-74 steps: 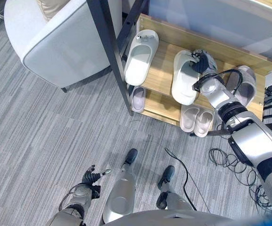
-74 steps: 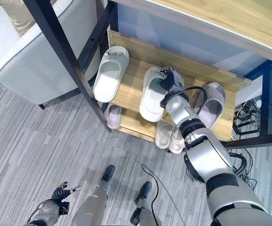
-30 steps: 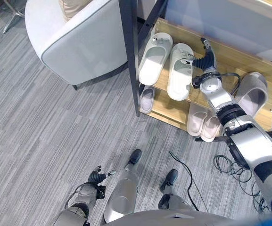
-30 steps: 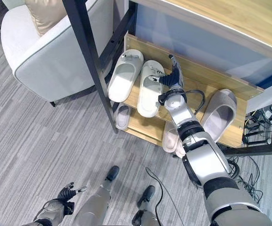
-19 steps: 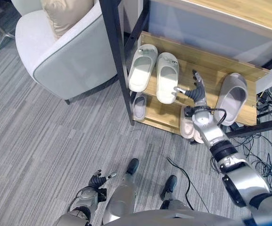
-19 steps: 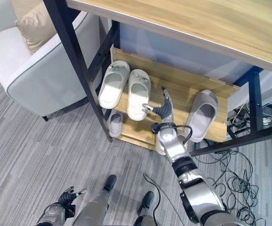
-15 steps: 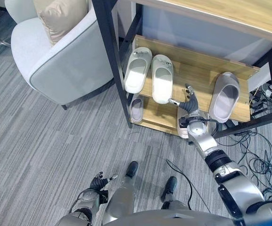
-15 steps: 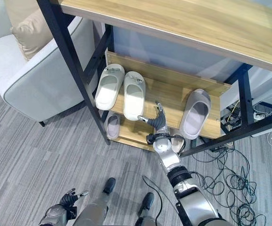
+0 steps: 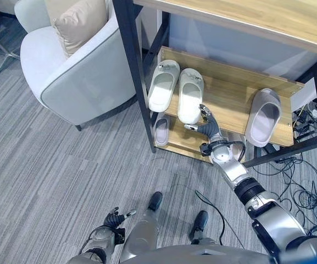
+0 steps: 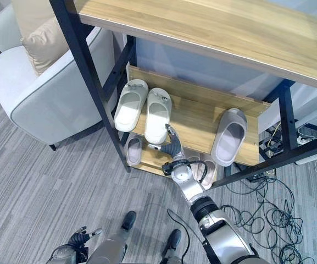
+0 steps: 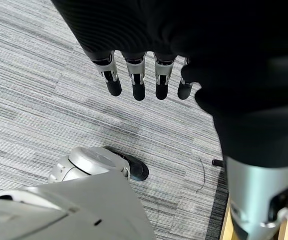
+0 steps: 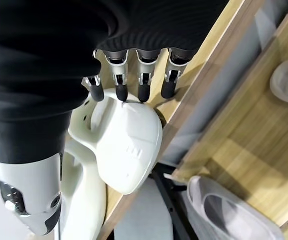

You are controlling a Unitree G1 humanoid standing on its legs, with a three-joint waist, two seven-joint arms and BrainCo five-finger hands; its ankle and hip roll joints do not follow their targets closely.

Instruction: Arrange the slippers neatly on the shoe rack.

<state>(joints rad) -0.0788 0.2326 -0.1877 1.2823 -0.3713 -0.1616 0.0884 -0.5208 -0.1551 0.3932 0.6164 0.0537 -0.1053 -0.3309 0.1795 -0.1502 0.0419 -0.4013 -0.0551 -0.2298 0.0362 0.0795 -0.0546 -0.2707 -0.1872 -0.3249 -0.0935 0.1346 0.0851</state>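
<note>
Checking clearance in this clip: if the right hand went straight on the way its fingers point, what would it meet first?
Probably the nearer white slipper of the pair on the shoe rack: the right hand points its open fingers at it from close by. Whether they touch it already is unclear.

We see a two-tier wooden shoe rack (image 9: 224,99). Upper shelf: white slipper pair (image 9: 176,91) just beyond the right robot hand (image 9: 206,127), grey slipper (image 9: 262,116) off to its right. Lower shelf: small grey slipper (image 9: 161,128) to its left.
</note>
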